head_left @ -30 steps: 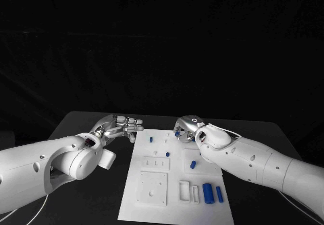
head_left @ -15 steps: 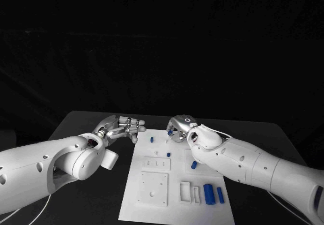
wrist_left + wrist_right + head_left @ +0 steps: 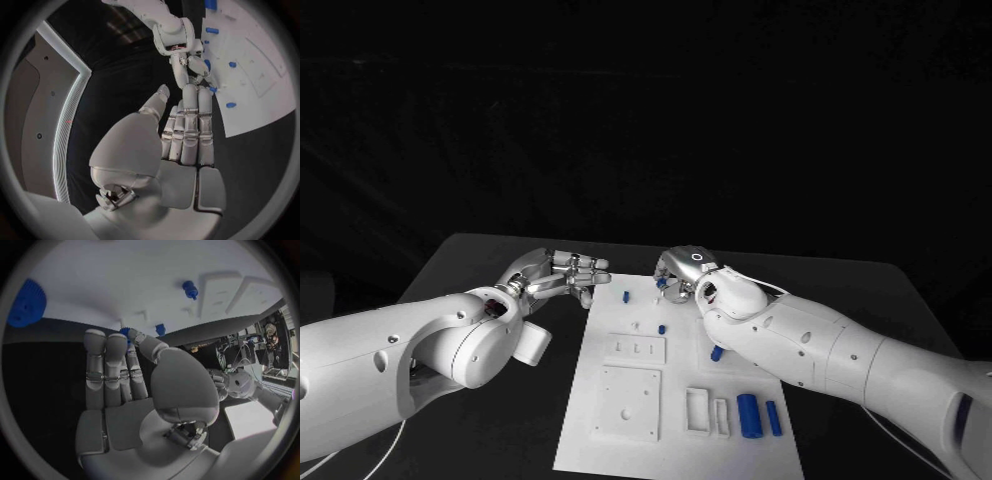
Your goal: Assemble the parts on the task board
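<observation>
Your right hand (image 3: 687,270) is hanging over the far end of the task board (image 3: 678,420), and its fingers (image 3: 106,370) are curled down toward the thumb. You can see a small blue part (image 3: 125,332) peeking out right at the fingertips in the right wrist view, but the fingers are hiding most of it, so you cannot tell if the hand is pinching it or just touching it. Your left hand (image 3: 564,273) is floating beside the board's far left corner, over the black table (image 3: 473,270), with its fingers (image 3: 190,125) straight and side by side and nothing in them. Your right arm (image 3: 834,350) is covering part of the board's right side, so one blue piece (image 3: 715,352) is half hidden under it. More blue parts are sitting on the board: a tiny one (image 3: 627,297) near the far edge, another small one (image 3: 661,327) closer to the middle, and two long ones (image 3: 749,413) lying side by side near the right edge by you. A blue toothed wheel (image 3: 25,304) is showing at the rim of the right wrist view, cut off by the dark frame. Near the two long parts, some raised white blocks (image 3: 629,402) are sitting on the board. No words or labels can be read anywhere.
</observation>
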`<action>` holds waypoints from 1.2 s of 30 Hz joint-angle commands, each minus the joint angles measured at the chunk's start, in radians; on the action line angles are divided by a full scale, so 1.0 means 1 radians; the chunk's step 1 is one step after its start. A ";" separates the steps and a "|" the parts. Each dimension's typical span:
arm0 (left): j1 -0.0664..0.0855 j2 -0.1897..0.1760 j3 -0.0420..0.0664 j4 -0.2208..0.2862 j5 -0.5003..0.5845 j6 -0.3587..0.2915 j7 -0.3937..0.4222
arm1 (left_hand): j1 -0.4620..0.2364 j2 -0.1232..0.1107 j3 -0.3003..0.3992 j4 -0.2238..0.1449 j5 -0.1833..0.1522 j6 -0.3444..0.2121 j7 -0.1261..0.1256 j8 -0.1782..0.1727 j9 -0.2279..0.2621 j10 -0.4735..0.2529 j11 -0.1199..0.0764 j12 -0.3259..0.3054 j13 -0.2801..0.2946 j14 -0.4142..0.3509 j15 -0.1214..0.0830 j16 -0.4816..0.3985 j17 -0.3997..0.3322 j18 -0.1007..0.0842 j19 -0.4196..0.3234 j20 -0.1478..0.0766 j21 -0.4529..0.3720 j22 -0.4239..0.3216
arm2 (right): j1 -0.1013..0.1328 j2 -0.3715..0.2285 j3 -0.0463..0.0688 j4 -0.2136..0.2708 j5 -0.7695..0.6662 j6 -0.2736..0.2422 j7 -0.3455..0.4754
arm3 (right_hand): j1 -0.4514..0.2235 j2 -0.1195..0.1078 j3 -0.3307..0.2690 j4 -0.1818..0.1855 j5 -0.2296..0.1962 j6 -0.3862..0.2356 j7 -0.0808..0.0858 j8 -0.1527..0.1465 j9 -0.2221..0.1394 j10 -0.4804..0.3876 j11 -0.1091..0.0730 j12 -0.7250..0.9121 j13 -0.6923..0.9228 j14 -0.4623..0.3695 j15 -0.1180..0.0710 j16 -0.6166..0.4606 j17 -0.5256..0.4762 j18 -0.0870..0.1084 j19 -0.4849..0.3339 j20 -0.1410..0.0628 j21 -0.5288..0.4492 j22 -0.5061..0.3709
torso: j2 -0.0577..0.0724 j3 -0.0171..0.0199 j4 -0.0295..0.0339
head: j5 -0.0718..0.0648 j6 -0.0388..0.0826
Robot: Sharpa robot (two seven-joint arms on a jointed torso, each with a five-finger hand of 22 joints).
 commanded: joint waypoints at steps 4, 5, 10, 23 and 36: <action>0.003 0.007 0.001 0.000 -0.004 0.012 0.003 | 0.000 0.001 -0.005 -0.003 0.005 -0.004 0.000 -0.001 0.000 -0.009 -0.001 -0.003 0.001 -0.005 0.001 -0.005 -0.002 0.018 -0.006 -0.002 0.005 -0.001 | 0.000 0.005 0.000 -0.009 -0.024 -0.002 -0.011 | 0.005 0.001 0.006 0.000 0.003 0.007 -0.001 0.005 0.002 0.011 -0.008 0.006 0.001 0.000 -0.010 0.001 0.001 0.002 0.006 0.000 -0.003 0.001 | 0.007 -0.0044 0.0020 | -0.003 0.001; 0.003 0.008 0.001 0.000 -0.004 0.012 0.003 | 0.000 0.001 -0.005 -0.003 0.005 -0.004 0.000 -0.001 0.000 -0.009 -0.001 -0.003 0.001 -0.005 0.001 -0.005 -0.002 0.018 -0.006 -0.002 0.005 -0.001 | 0.000 0.006 0.000 -0.010 -0.026 -0.001 -0.012 | 0.005 0.001 0.006 0.000 0.003 0.007 -0.001 0.005 0.002 0.011 -0.008 0.006 0.001 0.000 -0.010 0.001 0.001 0.002 0.006 0.000 -0.003 0.001 | 0.008 -0.0048 0.0026 | -0.004 0.001; 0.003 0.009 0.001 -0.002 -0.004 0.012 0.003 | 0.000 0.001 -0.005 -0.003 0.005 -0.004 0.000 -0.001 0.000 -0.009 -0.001 -0.003 0.001 -0.005 0.001 -0.005 -0.002 0.018 -0.006 -0.002 0.005 -0.001 | 0.000 0.007 0.000 -0.016 -0.030 0.004 -0.016 | 0.004 0.000 0.007 -0.002 0.002 0.007 -0.001 0.005 0.002 0.010 -0.008 0.005 0.001 -0.001 -0.010 0.001 0.001 0.001 0.010 0.000 -0.017 0.016 | 0.008 -0.0056 0.0027 | -0.004 -0.001; 0.003 0.011 0.001 -0.002 -0.004 0.011 0.002 | 0.000 0.001 -0.005 -0.003 0.005 -0.004 0.000 -0.001 0.000 -0.009 -0.001 -0.003 0.001 -0.005 0.001 -0.005 -0.002 0.018 -0.006 -0.002 0.005 -0.001 | 0.000 0.017 0.000 -0.032 -0.019 0.023 -0.008 | -0.009 -0.009 -0.007 0.008 0.018 -0.017 0.006 0.003 -0.002 -0.019 0.000 0.005 0.000 0.000 -0.002 -0.006 -0.003 0.001 0.010 0.005 -0.052 0.023 | 0.010 -0.0080 0.0022 | 0.000 -0.005; 0.003 0.011 0.001 -0.003 -0.004 0.009 0.000 | 0.001 -0.001 -0.006 -0.003 0.005 -0.005 0.001 -0.001 0.000 -0.011 -0.001 -0.003 0.001 -0.005 0.001 -0.005 -0.003 0.018 -0.009 -0.001 0.012 -0.010 | 0.000 0.020 -0.001 -0.048 0.037 0.006 0.010 | -0.027 -0.059 -0.101 0.072 0.043 -0.135 0.027 0.003 -0.008 -0.177 0.042 0.005 -0.001 0.004 0.025 -0.047 -0.029 0.031 0.021 0.034 -0.232 -0.067 | 0.011 -0.0102 -0.0026 | 0.004 -0.007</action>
